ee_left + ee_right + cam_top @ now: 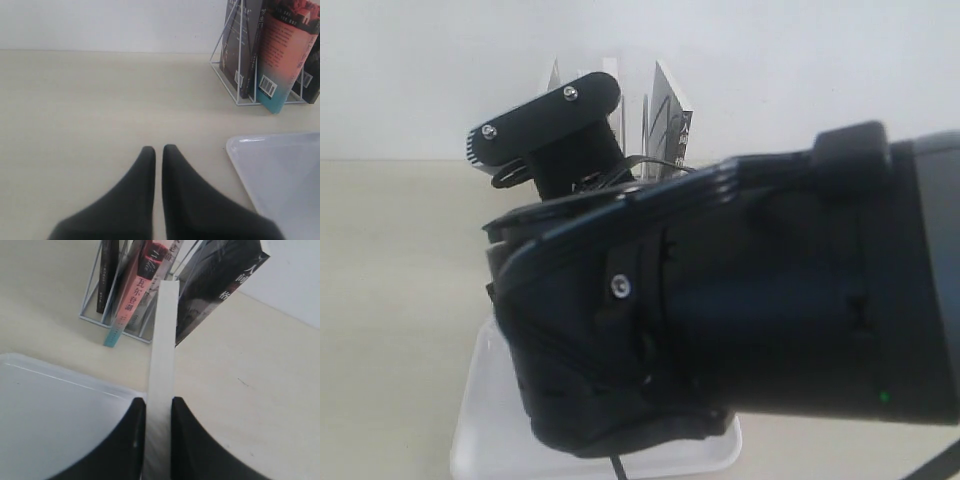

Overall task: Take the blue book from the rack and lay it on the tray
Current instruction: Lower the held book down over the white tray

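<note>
Your right gripper (159, 401) is clamped on the blue book (164, 340). It pinches the book edge-on, so you see only the pale page edge and none of the cover. From the fingers the book runs straight toward the rack (95, 321). Its far end lines up with the gap between the red-teal book (131, 300) and a black book (215, 280) that leans outward at the rack's side. You cannot tell whether that end is clear of the wires. The tray (50, 410) lies in front of the rack, just beside the held book. Your left gripper (159, 148) has its fingers drawn almost together with nothing between them, over the table (100, 100) and well apart from the rack. In the exterior view your right arm (740, 300) hides most of the rack.
</note>
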Motion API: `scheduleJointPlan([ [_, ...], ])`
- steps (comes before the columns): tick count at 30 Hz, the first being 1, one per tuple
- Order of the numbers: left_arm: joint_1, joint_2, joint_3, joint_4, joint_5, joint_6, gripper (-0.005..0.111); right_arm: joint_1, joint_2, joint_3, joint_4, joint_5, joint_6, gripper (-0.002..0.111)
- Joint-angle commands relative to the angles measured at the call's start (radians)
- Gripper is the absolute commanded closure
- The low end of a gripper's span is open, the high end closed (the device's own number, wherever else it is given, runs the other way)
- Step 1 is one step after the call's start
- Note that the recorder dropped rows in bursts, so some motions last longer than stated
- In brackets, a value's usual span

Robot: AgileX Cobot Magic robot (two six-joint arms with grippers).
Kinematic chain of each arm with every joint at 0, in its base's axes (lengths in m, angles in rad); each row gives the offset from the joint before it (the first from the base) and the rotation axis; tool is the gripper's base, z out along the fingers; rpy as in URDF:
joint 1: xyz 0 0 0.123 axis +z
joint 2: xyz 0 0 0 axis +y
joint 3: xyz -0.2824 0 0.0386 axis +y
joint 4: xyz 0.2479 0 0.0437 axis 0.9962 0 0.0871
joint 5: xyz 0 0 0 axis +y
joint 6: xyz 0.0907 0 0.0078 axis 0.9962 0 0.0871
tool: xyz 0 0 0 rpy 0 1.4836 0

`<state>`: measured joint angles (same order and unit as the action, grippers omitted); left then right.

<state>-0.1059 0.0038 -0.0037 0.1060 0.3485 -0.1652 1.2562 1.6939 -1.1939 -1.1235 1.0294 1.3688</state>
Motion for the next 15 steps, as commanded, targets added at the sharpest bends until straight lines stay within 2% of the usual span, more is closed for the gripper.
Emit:
scheduleJointPlan([
  [1, 0.002, -0.004, 0.004, 0.000, -0.004, 0.002, 0.102, -0.002, -0.006, -0.001, -0.037, 0.020, 0.005, 0.108],
  [10, 0.002, -0.004, 0.004, 0.000, -0.004, 0.002, 0.102, -0.002, 0.063, -0.001, -0.044, 0.058, 0.006, 0.108],
  [15, 0.002, -0.004, 0.004, 0.000, -0.004, 0.002, 0.102, -0.002, 0.090, -0.001, -0.046, 0.013, 0.024, 0.108],
])
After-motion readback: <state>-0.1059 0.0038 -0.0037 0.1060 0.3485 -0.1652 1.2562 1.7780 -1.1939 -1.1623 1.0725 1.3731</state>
